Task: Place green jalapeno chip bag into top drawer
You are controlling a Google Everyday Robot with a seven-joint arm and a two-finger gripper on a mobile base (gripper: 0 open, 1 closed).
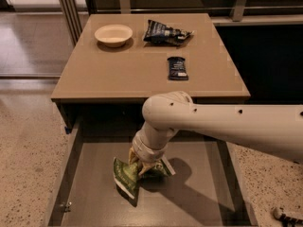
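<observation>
The green jalapeno chip bag (128,174) is crumpled and touches the flat bottom of the open top drawer (199,193), left of its middle. My gripper (143,165) reaches down into the drawer from the white arm (213,124) and is opening at the bag's upper right part. The bag's white sealed ends show at its lower left and at its right.
On the tan table (118,70) above the drawer stand a cream bowl (113,34), a dark blue-black chip bag (165,32) and a small dark bar wrapper (177,67). The drawer's side walls run left and right. Speckled floor lies on both sides.
</observation>
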